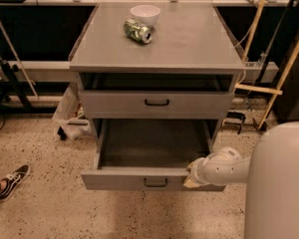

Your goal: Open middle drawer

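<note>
Grey cabinet, seen from the front and above. Top surface (189, 39) carries two things at its rear left: a white bowl (145, 14), upright, its inside showing only white, and a green drinks can (137, 31) lying on its side just in front of the bowl, close against it; whether they touch cannot be told. Under the top runs a dark open slot. Below that is a closed upper drawer (189, 103), flat grey front, with a small black bar handle (157, 102) at its centre. Next down is the middle drawer (134, 179), pulled well out toward the camera, front panel nearest, with its own black handle (155, 182) centred on the panel. Its inside is in full view: dark grey floor and side walls, nothing but bare panel showing. The claw (192, 176) sits at the right end of this drawer's front, on the top edge of the panel, right of the handle and apart from it. It is shut; whether it has hold of the panel edge cannot be told. A white forearm (224, 166) runs from it rightward to the pale rounded robot body (279, 183) filling the lower right corner. The floor is speckled; a black shoe (12, 179) with a white sole lies at the left edge and a clear plastic bag (67, 108) beside the cabinet's left leg. Wooden poles (284, 73) lean at the right.
</note>
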`<state>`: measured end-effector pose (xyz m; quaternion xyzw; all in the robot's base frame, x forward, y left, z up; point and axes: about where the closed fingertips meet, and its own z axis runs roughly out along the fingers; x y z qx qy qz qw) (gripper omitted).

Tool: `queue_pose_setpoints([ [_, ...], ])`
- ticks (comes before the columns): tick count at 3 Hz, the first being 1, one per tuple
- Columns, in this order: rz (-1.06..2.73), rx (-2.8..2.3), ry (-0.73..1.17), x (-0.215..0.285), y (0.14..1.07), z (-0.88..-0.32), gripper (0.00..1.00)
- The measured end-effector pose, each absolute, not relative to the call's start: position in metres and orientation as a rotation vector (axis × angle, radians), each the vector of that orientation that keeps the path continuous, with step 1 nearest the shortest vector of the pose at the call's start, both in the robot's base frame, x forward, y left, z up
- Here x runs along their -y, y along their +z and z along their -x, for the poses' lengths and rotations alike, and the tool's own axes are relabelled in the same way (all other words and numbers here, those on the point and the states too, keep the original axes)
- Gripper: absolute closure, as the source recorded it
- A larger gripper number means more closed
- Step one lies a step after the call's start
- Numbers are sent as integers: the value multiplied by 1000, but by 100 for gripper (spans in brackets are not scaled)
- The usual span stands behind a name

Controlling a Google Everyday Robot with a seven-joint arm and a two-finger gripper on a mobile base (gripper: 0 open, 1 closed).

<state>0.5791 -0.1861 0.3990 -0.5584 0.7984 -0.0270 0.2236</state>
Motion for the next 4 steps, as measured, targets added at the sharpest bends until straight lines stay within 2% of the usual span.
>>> queue_pose_setpoints([
  [4,1523,-2243,-67,187,398,-565,100],
])
